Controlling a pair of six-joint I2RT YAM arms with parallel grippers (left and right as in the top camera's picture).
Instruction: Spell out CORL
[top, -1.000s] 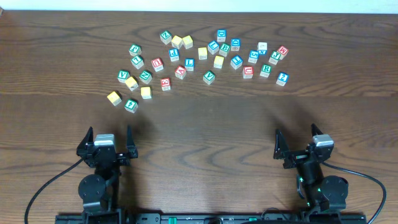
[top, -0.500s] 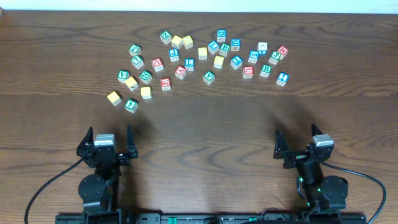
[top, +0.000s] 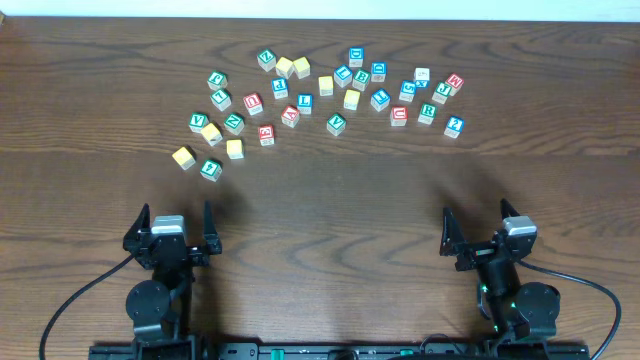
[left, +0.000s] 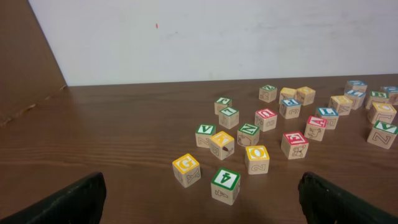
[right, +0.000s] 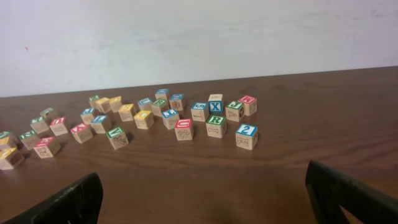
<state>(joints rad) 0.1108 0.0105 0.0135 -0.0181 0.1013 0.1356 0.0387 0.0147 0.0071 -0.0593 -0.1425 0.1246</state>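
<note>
CORL cubes (top: 304, 101) are scattered among other lettered cubes (top: 254, 101) in the upper middle of the frame, so a crowded neighbour could be mistaken or knocked. The left fingers (top: 207, 218) and right fingers (top: 446, 226) are spread, nothing grasped.

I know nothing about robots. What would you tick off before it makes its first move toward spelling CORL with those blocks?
1. Left jaws and right jaws open, holding nothing: ok.
2. Green R cube readable from right wrist: ok.
3. Blue L cube spotted overhead: ok.
4. Yellow O cube standing apart from neighbours: ok.
5. C cube picked out: cannot tell, letters too small.
6. Bare table before the arms for the word: ok.
</note>
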